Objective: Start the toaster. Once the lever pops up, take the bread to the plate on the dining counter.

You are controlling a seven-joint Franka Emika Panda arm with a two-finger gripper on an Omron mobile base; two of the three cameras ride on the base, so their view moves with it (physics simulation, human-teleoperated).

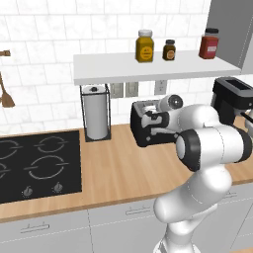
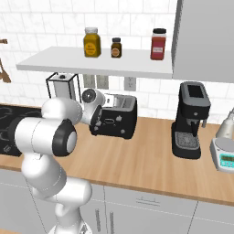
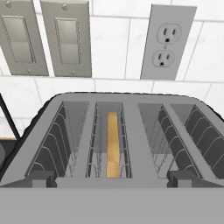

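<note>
White tile runs behind a wooden surface (image 1: 113,168), with a white shelf (image 2: 91,64) carrying 3 jars above it and a black hob (image 1: 39,165) at 9 o'clock in the left base view. The toaster (image 2: 115,118) sits against the wall under the shelf, between the paper towel holder (image 1: 96,112) and the taller coffee machine (image 2: 190,119). The arm's hand is right at the toaster's front, the claw (image 3: 112,178) tilted down over its top. In the hand view the two dark fingertips (image 3: 41,178) stand wide apart at 6 o'clock, with nothing between them: the claw is open and empty. The bread (image 3: 113,144) stands on edge, deep in the second slot from the left, a thin tan strip running straight away from the claw from 6 towards 12 o'clock. So the slice lies dead ahead and below. The lever cannot be made out from here; I judge it sits on the front face, nearer than the slots, so pressing it would mean dropping the claw rather than reaching further in. The plate and dining counter lie elsewhere.
</note>
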